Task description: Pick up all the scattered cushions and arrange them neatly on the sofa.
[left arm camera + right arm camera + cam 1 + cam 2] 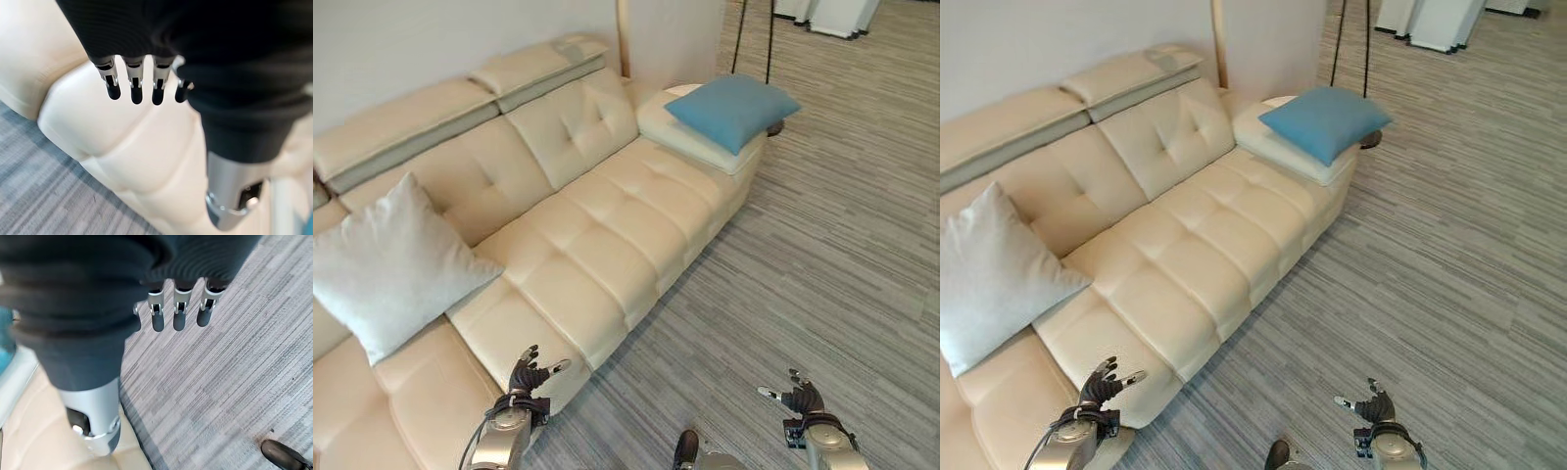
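A cream tufted sofa runs from the lower left to the upper right. A pale grey cushion leans upright against its backrest at the left end. A blue cushion lies flat on the cream pad at the sofa's far right end. My left hand hovers over the front edge of the seat, its fingers straight and holding nothing. My right hand hangs above the carpet in front of the sofa, fingers relaxed and empty.
Grey striped carpet spreads in front of the sofa and to its right. A floor lamp's thin poles and base stand just behind the blue cushion. White furniture sits at the far back right.
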Controlling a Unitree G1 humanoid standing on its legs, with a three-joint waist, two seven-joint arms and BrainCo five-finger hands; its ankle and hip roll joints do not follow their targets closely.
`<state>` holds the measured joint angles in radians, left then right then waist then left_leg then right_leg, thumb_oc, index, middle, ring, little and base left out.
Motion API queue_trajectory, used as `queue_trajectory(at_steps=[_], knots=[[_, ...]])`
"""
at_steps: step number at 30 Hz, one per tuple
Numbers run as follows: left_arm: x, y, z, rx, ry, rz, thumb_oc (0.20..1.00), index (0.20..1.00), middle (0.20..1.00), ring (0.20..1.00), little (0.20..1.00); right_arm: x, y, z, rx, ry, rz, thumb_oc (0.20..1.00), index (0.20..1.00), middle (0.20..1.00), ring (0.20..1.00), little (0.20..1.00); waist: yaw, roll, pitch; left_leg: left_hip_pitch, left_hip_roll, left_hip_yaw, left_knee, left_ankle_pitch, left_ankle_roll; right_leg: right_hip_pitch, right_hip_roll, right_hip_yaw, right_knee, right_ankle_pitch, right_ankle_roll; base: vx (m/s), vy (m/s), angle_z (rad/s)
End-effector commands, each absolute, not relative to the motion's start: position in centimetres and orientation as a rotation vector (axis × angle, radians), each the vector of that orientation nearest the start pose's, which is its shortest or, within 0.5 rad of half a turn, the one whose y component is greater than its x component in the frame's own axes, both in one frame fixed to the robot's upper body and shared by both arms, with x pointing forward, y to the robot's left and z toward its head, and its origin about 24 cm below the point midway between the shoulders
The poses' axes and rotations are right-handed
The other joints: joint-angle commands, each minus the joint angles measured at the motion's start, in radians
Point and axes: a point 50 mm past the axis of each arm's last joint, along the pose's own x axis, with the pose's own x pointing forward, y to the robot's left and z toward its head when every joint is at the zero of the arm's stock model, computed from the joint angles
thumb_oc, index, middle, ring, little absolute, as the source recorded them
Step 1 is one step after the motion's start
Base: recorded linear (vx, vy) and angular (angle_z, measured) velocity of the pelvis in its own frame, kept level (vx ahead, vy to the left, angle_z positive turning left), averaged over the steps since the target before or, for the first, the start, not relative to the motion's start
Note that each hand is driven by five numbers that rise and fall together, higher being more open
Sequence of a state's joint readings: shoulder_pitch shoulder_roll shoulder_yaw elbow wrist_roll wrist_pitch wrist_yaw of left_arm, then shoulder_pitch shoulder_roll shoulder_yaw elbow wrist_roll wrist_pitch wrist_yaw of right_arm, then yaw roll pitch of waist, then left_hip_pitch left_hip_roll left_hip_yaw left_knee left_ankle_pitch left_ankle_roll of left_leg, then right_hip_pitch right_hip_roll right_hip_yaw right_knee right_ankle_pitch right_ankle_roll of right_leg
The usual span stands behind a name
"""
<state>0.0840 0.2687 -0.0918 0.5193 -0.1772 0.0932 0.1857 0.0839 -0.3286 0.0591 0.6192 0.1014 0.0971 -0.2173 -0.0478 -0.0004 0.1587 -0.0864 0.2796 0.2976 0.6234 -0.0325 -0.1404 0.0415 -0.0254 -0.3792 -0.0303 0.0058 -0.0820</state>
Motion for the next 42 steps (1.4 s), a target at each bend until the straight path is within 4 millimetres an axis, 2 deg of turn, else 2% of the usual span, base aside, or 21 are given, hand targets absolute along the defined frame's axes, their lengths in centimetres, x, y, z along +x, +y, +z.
queue_trajectory(at_steps=[1,5,6,7,8,10,12,16,18,19,21,22,23,24,25,27,29,31,35,40,42], knots=[[19.7,22.4,-7.3,0.152,0.589,0.232,1.0,1.0,1.0,1.0,1.0,18.8,-26.9,-7.6,-0.318,0.667,-0.34,1.0,1.0,1.0,1.0,1.0,0.026,-0.033,0.041,0.01,-0.196,-0.074,-0.088,-0.029,0.091,0.03,-0.003,0.052,0.01,-0.126,0.085,0.18,-0.067,-0.92],[19.4,22.3,-7.3,0.16,0.59,0.226,1.0,1.0,1.0,1.0,1.0,18.8,-26.9,-7.5,-0.324,0.664,-0.334,1.0,1.0,1.0,1.0,1.0,0.04,-0.051,0.039,-0.045,-0.258,-0.196,-0.254,-0.069,0.133,0.028,-0.012,0.124,0.008,-0.116,0.101,0.17,-0.043,-0.87],[19.1,22.4,-7.5,0.171,0.602,0.224,1.0,1.0,1.0,1.0,1.0,19.0,-26.9,-7.5,-0.334,0.664,-0.327,1.0,1.0,1.0,1.0,1.0,0.046,-0.054,0.031,-0.05,-0.303,-0.274,-0.396,-0.029,0.136,0.031,-0.007,0.145,-0.005,-0.107,0.099,0.36,-0.062,-0.7],[18.7,22.2,-7.8,0.179,0.617,0.218,1.0,1.0,1.0,1.0,1.0,19.2,-27.0,-7.3,-0.349,0.654,-0.321,1.0,1.0,1.0,1.0,1.0,0.057,-0.039,0.027,-0.077,-0.324,-0.397,-0.575,0.079,0.114,0.041,0.013,0.177,-0.007,-0.115,0.095,0.34,-0.038,-0.79],[18.5,22.2,-7.9,0.183,0.628,0.215,1.0,1.0,1.0,1.0,1.0,19.2,-27.0,-7.3,-0.355,0.654,-0.316,1.0,1.0,1.0,1.0,1.0,0.055,-0.031,0.026,-0.085,-0.328,-0.427,-0.625,0.107,0.107,0.046,0.021,0.188,-0.003,-0.118,0.091,0.33,-0.04,-0.79],[18.4,22.3,-8.1,0.198,0.64,0.213,1.0,1.0,1.0,1.0,1.0,19.3,-26.9,-7.3,-0.36,0.652,-0.308,1.0,1.0,1.0,1.0,1.0,0.058,-0.017,0.029,-0.091,-0.341,-0.446,-0.711,0.148,0.091,0.057,0.041,0.21,0.003,-0.128,0.087,0.25,-0.009,-0.46],[18.4,22.5,-8.1,0.21,0.643,0.216,1.0,1.0,1.0,1.0,1.0,19.7,-26.6,-7.1,-0.364,0.642,-0.297,1.0,1.0,1.0,1.0,1.0,0.059,-0.008,0.029,-0.117,-0.355,-0.436,-0.711,0.155,0.086,0.075,0.057,0.237,0.002,-0.141,0.089,0.24,0.021,-0.27],[18.5,22.9,-7.5,0.23,0.61,0.223,1.0,1.0,1.0,1.0,1.0,20.2,-25.6,-7.1,-0.377,0.631,-0.245,1.0,1.0,1.0,1.0,1.0,0.097,-0.006,-0.004,-0.086,-0.374,-0.497,-0.711,0.178,0.109,0.129,0.056,0.319,-0.004,-0.179,0.1,0.4,0.109,-0.75],[18.7,22.8,-7.4,0.253,0.602,0.209,1.0,1.0,1.0,1.0,1.0,20.0,-25.7,-7.2,-0.377,0.634,-0.248,1.0,1.0,1.0,1.0,1.0,0.093,-0.008,-0.01,-0.089,-0.377,-0.478,-0.704,0.183,0.108,0.133,0.045,0.314,0.005,-0.188,0.105,0.49,0.155,-0.79],[19.5,23.1,-6.5,0.315,0.561,0.177,1.0,1.0,1.0,1.0,1.0,19.8,-25.3,-7.5,-0.364,0.643,-0.229,1.0,1.0,1.0,1.0,1.0,0.087,-0.032,-0.032,-0.074,-0.389,-0.458,-0.664,0.128,0.151,0.118,0.014,0.336,0.09,-0.193,0.135,0.43,0.146,-0.34],[19.5,23.1,-6.5,0.315,0.561,0.177,1.0,1.0,1.0,1.0,1.0,19.8,-25.3,-7.5,-0.363,0.644,-0.229,1.0,1.0,1.0,1.0,1.0,0.091,-0.033,-0.033,-0.075,-0.389,-0.454,-0.662,0.126,0.152,0.114,0.012,0.34,0.097,-0.196,0.135,0.32,0.117,-0.36],[20.0,23.1,-6.2,0.329,0.546,0.162,1.0,1.0,1.0,1.0,1.0,19.6,-25.0,-7.8,-0.354,0.659,-0.22,1.0,1.0,1.0,1.0,1.0,0.087,-0.039,-0.034,-0.044,-0.389,-0.418,-0.661,0.091,0.182,0.044,-0.005,0.353,0.254,-0.163,0.167,0.21,0.086,-0.39],[20.0,23.1,-6.2,0.329,0.546,0.162,1.0,1.0,1.0,1.0,1.0,19.6,-25.0,-7.8,-0.354,0.659,-0.22,1.0,1.0,1.0,1.0,1.0,0.088,-0.039,-0.035,-0.045,-0.389,-0.418,-0.661,0.091,0.182,0.042,-0.005,0.354,0.256,-0.163,0.167,0.38,0.163,-0.68],[20.5,23.0,-5.7,0.335,0.521,0.145,1.0,1.0,1.0,1.0,1.0,19.5,-25.0,-7.9,-0.35,0.665,-0.22,1.0,1.0,1.0,1.0,1.0,0.081,-0.036,-0.019,-0.013,-0.39,-0.384,-0.662,0.061,0.204,-0.046,-0.032,0.327,0.444,-0.063,0.214,0.23,0.123,-0.67],[20.7,23.0,-5.5,0.333,0.51,0.144,1.0,1.0,1.0,1.0,1.0,19.6,-25.0,-7.9,-0.352,0.664,-0.219,1.0,1.0,1.0,1.0,1.0,0.074,-0.029,-0.005,0.01,-0.385,-0.365,-0.666,0.051,0.212,-0.096,-0.05,0.312,0.531,-0.024,0.23,0.32,0.159,-0.79],[20.8,22.9,-5.5,0.337,0.511,0.139,1.0,1.0,1.0,1.0,1.0,19.4,-25.1,-8.1,-0.34,0.675,-0.234,1.0,1.0,1.0,1.0,1.0,0.071,-0.017,0.01,0.053,-0.377,-0.339,-0.664,0.018,0.223,-0.144,-0.076,0.283,0.601,-0.025,0.215,0.27,0.111,-0.65],[21.0,22.8,-5.3,0.321,0.503,0.142,1.0,1.0,1.0,1.0,1.0,19.0,-25.3,-8.3,-0.339,0.691,-0.241,1.0,1.0,1.0,1.0,1.0,0.071,-0.001,0.02,0.089,-0.361,-0.314,-0.673,0.002,0.225,-0.197,-0.086,0.24,0.571,-0.059,0.198,0.27,0.059,-0.43],[21.2,22.7,-5.4,0.294,0.505,0.147,1.0,1.0,1.0,1.0,1.0,18.9,-25.6,-8.4,-0.332,0.699,-0.259,1.0,1.0,1.0,1.0,1.0,0.073,0.016,0.03,0.137,-0.338,-0.285,-0.695,-0.016,0.21,-0.223,-0.068,0.188,0.394,-0.094,0.184,0.3,-0.032,-0.55],[20.8,23.4,-6.0,0.283,0.542,0.18,1.0,1.0,1.0,1.0,1.0,17.7,-26.4,-9.1,-0.331,0.749,-0.302,1.0,1.0,1.0,1.0,1.0,0.066,0.0,0.034,0.199,-0.33,-0.257,-0.711,-0.048,0.181,-0.225,-0.024,0.201,-0.014,0.027,0.218,0.35,-0.138,-0.54],[19.8,23.0,-7.5,0.237,0.609,0.206,1.0,1.0,1.0,1.0,1.0,16.6,-26.5,-9.9,-0.314,0.792,-0.317,1.0,1.0,1.0,1.0,1.0,0.056,-0.008,0.006,0.24,-0.317,-0.274,-0.702,-0.078,0.162,-0.179,-0.015,0.209,-0.037,0.056,0.204,0.38,-0.175,0.26],[19.0,22.4,-9.2,0.095,0.689,0.271,1.0,1.0,1.0,1.0,1.0,16.6,-26.4,-10.0,-0.275,0.787,-0.34,1.0,1.0,1.0,1.0,1.0,0.054,0.0,-0.016,0.238,-0.278,-0.285,-0.584,-0.055,0.129,-0.14,-0.008,0.174,0.004,0.014,0.167,0.55,-0.328,0.44]])
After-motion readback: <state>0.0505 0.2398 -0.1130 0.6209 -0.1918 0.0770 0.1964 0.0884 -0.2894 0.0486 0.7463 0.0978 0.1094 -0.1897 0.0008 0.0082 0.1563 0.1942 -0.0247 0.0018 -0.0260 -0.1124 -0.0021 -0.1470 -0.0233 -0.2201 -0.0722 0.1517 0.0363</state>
